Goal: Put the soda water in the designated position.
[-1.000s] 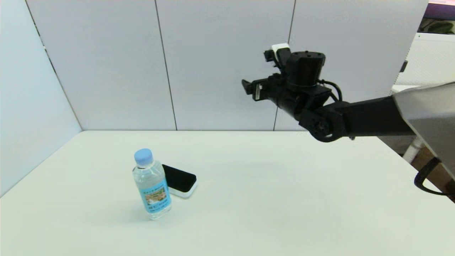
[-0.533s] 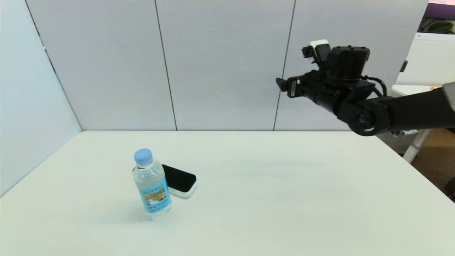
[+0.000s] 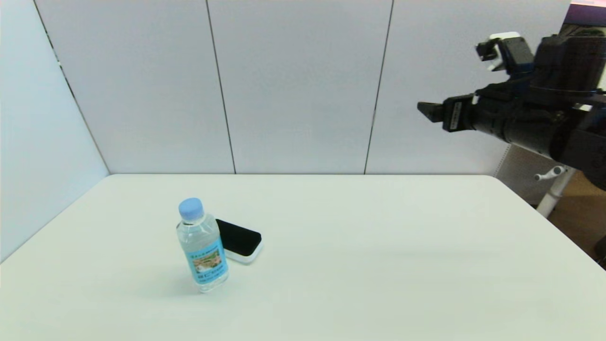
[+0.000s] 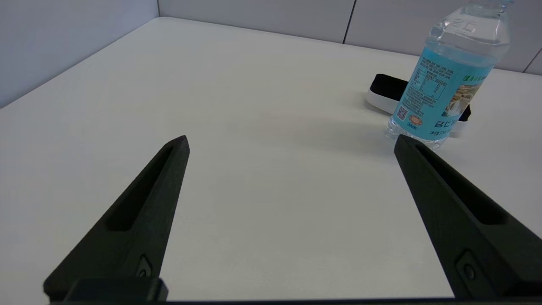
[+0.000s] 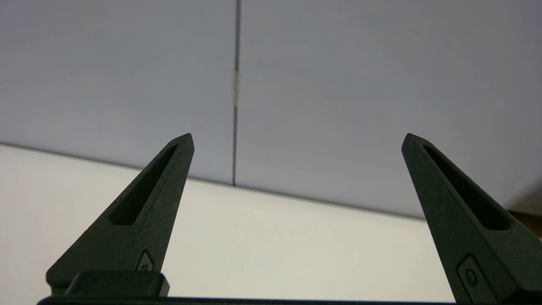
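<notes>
We find the soda water (image 3: 202, 246) standing upright, long axis vertical, at the lower left of the head view on the white worktop (image 3: 360, 265), just in front of a flat black-topped block (image 3: 239, 240). Our right gripper (image 3: 433, 110) hangs high at the upper right, released and empty, well apart from the bottle. In the left wrist view our left gripper (image 4: 291, 144) sits low over the worktop, spread wide and empty, with the bottle near, just past one fingertip. We judge the left arm nearer.
</notes>
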